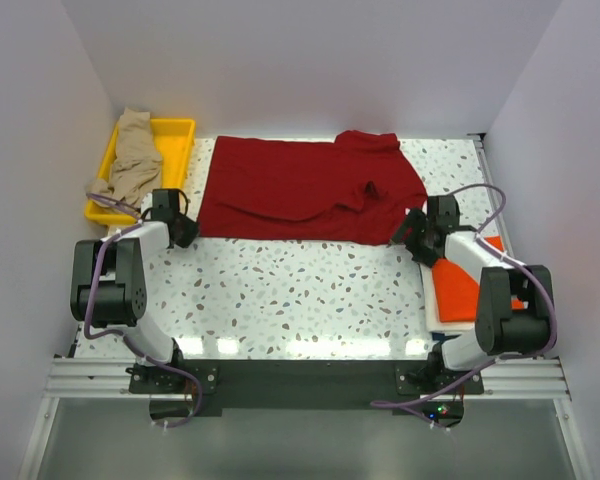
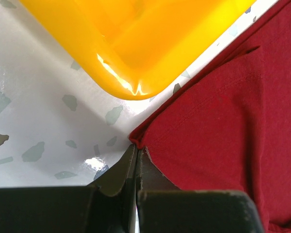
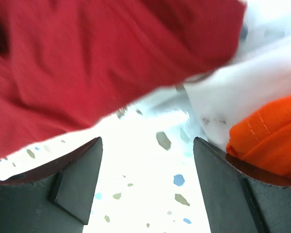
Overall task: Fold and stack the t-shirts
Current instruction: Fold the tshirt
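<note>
The dark red t-shirt [image 1: 290, 190] lies spread across the back of the table, its right part bunched. My left gripper [image 1: 185, 230] is at the shirt's near left corner. In the left wrist view it [image 2: 137, 148] is shut, with that corner of the red cloth [image 2: 208, 121] pinched at its tips. My right gripper [image 1: 412, 235] is at the shirt's near right corner. It [image 3: 148, 141] is open and empty over bare table, the red cloth [image 3: 87, 63] just beyond it. The orange t-shirt [image 1: 465, 285] lies folded on the white t-shirt [image 1: 438, 305] at the right. The tan t-shirt [image 1: 135, 160] lies crumpled in the tray.
The yellow plastic tray [image 1: 180, 125] [image 2: 136, 43] stands at the back left, its corner close to my left gripper. White walls enclose the table at the back and both sides. The white shirt [image 3: 242, 92] and orange shirt [image 3: 271, 131] lie right beside my right finger.
</note>
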Tool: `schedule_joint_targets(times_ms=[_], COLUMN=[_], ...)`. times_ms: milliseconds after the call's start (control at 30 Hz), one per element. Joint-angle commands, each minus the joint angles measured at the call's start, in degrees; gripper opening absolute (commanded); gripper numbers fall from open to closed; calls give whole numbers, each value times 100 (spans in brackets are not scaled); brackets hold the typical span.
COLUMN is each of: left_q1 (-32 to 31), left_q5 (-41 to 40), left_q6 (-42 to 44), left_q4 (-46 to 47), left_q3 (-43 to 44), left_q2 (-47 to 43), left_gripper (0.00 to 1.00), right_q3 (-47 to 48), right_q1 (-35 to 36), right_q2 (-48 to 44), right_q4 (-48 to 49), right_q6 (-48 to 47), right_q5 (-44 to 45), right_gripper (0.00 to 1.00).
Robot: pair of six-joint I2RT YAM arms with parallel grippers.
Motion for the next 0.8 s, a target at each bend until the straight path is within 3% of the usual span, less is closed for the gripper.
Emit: schedule_joint_targets(times_ms=[0, 167, 567, 767], left_q1=[53, 53, 62, 53], left_q5=[-26, -8, -17, -26], left_q6=[50, 42, 59, 68], left_q4=[101, 110, 66, 48], left_q3=[3, -24, -6, 11], left_q2=[-179, -197, -240, -214], left_gripper=[0, 0, 0, 0], right_q3=[-586, -1168, -1037, -888], right_q1=[50, 42, -846, -881], right_q2=[-513, -865, -654, -619], right_q4=[464, 641, 535, 667], right_q6=[221, 257, -244, -192], right_q5=[151, 371, 266, -111], right_gripper=[79, 82, 82, 81])
